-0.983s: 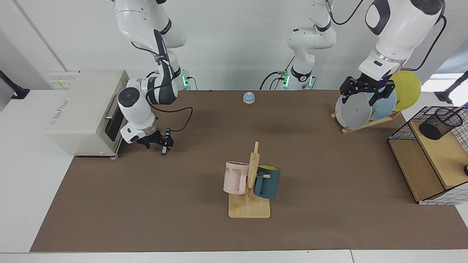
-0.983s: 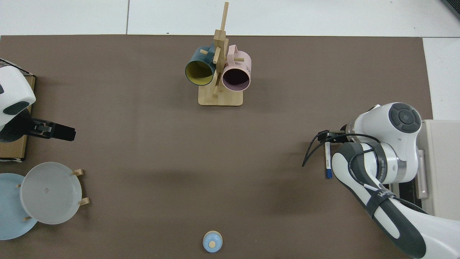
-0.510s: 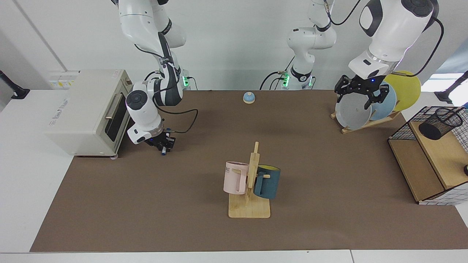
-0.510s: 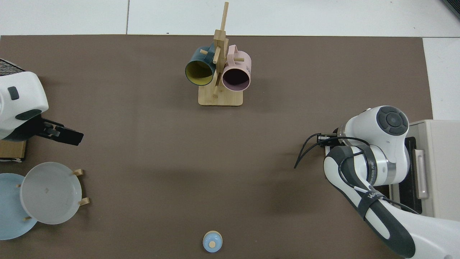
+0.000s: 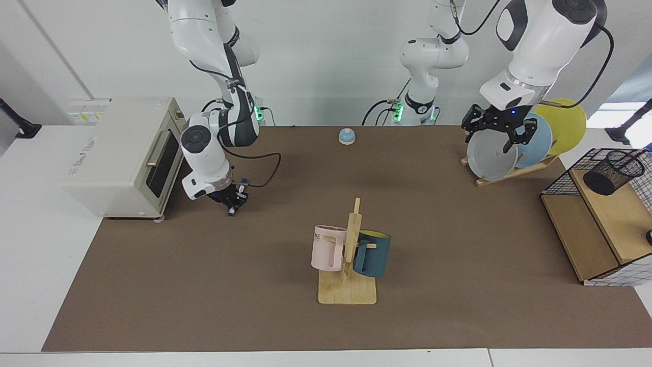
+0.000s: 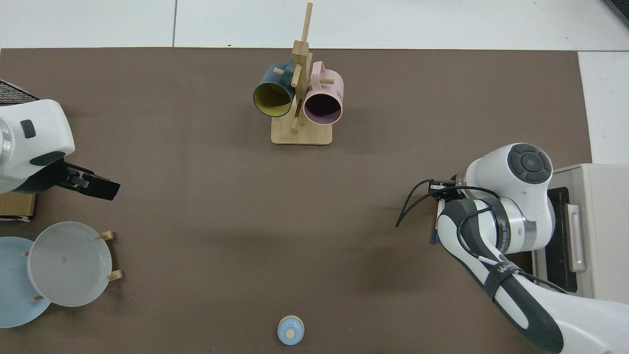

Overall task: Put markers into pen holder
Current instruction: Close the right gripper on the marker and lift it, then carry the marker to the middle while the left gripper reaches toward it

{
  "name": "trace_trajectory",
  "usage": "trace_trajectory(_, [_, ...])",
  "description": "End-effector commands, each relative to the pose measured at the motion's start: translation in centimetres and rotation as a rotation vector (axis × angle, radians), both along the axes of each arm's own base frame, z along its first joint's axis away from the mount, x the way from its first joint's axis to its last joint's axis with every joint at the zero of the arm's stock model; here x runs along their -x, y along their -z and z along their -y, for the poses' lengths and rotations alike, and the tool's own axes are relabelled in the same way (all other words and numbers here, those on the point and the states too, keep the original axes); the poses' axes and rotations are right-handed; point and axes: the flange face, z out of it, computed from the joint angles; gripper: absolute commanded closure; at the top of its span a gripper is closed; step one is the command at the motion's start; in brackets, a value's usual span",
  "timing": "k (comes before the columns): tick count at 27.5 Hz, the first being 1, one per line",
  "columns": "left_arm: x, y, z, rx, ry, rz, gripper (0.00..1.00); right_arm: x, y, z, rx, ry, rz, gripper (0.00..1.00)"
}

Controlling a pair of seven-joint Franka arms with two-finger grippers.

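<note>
White wall (image 5: 316,61) behind; brown mat (image 5: 285,326) over white table (image 5: 30,265).

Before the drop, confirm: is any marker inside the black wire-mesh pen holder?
No: the black wire-mesh pen holder looks empty; the right pincer grips the white blue-capped marker.

Brown table mat (image 5: 458,244), pink mug (image 5: 327,248), dark blue mug (image 5: 373,255), black mesh pen holder (image 5: 613,172), yellow plate (image 5: 569,122)

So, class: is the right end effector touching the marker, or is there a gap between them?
Touching. In the facing view the right end effector is closed around the marker, whose blue tip sticks out past it, still on the mat. The top view mostly hides this.
</note>
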Motion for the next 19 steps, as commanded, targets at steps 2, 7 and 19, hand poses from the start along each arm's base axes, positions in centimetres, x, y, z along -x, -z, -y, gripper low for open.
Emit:
trace_trajectory(2, [0.3,-0.1,0.6,0.026,0.170,0.019,0.00,0.2,-6.7,-5.0,-0.040,0.148,-0.064,1.00])
trace_trajectory(7, [0.2,-0.1,1.1,0.027,0.371,0.039,0.00,0.5,-10.3,-10.1,-0.085,0.250,-0.115,1.00])
trace_trajectory(19, [0.6,-0.3,7.2,0.045,0.832,0.092,0.00,1.1,-15.3,-20.0,-0.204,0.611,-0.262,1.00])
